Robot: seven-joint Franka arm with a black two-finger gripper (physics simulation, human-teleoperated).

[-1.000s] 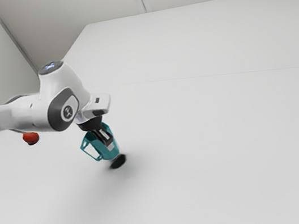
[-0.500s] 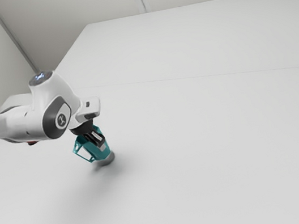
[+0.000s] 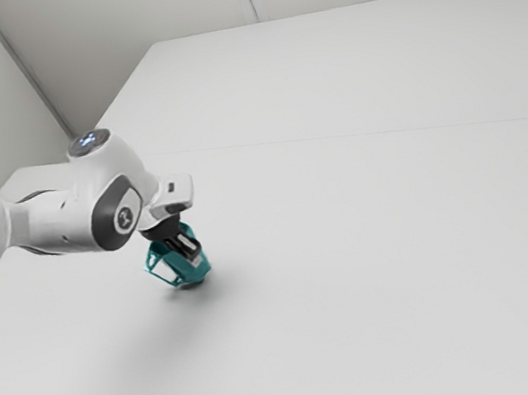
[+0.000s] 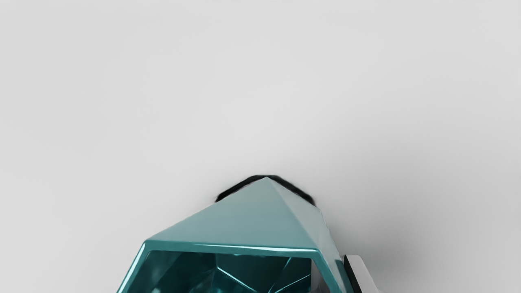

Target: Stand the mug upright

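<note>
Our gripper (image 3: 190, 253) is clamped on the teal mug (image 3: 197, 270) near its rim, low over the white table (image 3: 389, 278). The mug leans, mouth up, its top toward the exterior view's left and its handle (image 3: 161, 278) jutting that way too. Whether its dark base (image 4: 296, 189) touches the table, we cannot tell. In the wrist view we look partly into the mug's faceted mouth, with one finger (image 4: 360, 270) against the outer wall. A soft shadow lies on the table beside the mug.
</note>
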